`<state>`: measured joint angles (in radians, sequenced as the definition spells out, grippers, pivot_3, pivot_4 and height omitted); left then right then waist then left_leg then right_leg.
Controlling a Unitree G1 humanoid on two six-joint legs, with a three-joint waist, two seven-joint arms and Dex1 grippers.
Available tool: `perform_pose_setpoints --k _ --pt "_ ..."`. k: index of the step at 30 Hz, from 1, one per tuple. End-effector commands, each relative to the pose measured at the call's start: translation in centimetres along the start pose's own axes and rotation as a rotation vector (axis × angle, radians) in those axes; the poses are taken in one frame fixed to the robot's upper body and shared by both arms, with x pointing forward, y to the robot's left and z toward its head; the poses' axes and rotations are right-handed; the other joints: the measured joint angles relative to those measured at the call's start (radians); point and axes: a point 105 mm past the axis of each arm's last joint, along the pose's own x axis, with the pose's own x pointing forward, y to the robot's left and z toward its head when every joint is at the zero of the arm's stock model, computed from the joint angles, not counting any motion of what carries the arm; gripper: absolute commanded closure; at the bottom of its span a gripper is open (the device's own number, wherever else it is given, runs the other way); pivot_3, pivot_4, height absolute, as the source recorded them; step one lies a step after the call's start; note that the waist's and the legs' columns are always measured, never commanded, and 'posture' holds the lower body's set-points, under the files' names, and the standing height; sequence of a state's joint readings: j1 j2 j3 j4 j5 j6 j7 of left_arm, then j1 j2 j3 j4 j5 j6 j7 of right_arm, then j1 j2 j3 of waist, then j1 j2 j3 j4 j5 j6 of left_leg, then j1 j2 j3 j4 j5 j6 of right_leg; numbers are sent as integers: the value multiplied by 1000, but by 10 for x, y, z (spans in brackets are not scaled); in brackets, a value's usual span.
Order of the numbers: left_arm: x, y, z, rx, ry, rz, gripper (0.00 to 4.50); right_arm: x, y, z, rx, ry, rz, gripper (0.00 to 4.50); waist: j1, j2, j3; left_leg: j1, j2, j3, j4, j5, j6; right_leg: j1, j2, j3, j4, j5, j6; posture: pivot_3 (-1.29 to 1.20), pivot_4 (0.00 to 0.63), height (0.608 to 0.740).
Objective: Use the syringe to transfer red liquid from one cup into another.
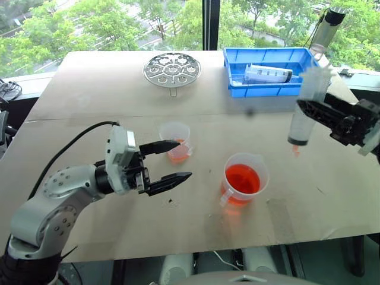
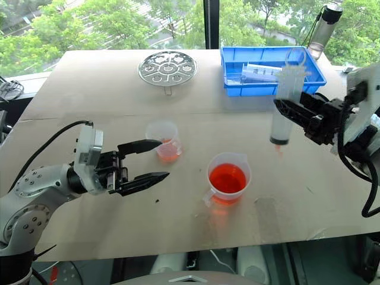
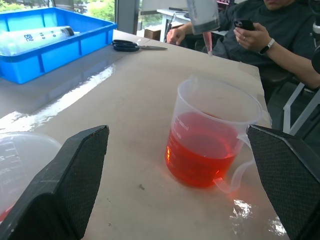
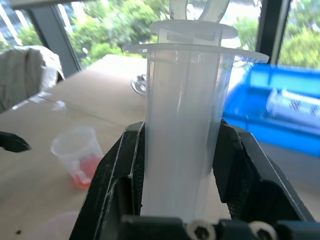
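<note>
— Two clear plastic cups are sitting on the pale tabletop [image 1: 89,95]: the larger handled measuring beaker [image 1: 242,178], holding the orange-red liquid [image 1: 243,179], and the small handled cup [image 1: 175,141] with only a little red at its bottom. Where is the syringe?

— The clear plastic syringe with the whitish plunger [image 1: 309,101] is hanging upright above the table, off to the beaker's right side, its small tip pointing down. The right gripper [image 1: 306,107] is clamping its barrel between both black fingers.

— And the left gripper [image 1: 169,160]?

— It is hovering with its fingers spread wide, holding nothing, just beside the small cup.

— Anything crowding the work?

— Nothing is standing between the cups. At the far edge, a round perforated metal plate [image 1: 172,69] is lying beside a blue plastic tray [image 1: 237,90] containing a fatter clear syringe [image 1: 268,73]. Black-handled scissors [image 3: 132,46] are lying beyond the tray, and a seated person [image 3: 260,30] is holding a phone past the table.
</note>
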<state>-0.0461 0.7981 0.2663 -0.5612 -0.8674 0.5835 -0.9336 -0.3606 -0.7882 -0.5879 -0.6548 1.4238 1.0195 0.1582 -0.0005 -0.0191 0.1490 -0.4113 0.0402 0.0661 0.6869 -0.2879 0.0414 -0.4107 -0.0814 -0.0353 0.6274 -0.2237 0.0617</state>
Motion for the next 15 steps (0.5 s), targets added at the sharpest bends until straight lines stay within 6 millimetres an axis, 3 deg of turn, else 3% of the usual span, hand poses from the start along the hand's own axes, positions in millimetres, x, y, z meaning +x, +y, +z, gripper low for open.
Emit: perform_pose_setpoints --k 1,11,15 --pt "2 4 9 6 -30 -12 0 -4 22 25 -67 -181 89 2989 3 0 0 0 0 0 0 0 0 0 0 0 0 0 0 0 150 740" --pt "9 21 42 -63 -114 -19 0 1 66 13 -25 -340 229 3006 17 -1 0 -2 -1 0 0 2 -4 -1 0 0 0 0 0 0 150 740" --pt "10 27 49 -71 -116 -17 0 2 72 11 -20 -362 256 3006 11 0 0 -1 -1 0 0 3 -4 -1 0 0 0 0 0 0 150 740"
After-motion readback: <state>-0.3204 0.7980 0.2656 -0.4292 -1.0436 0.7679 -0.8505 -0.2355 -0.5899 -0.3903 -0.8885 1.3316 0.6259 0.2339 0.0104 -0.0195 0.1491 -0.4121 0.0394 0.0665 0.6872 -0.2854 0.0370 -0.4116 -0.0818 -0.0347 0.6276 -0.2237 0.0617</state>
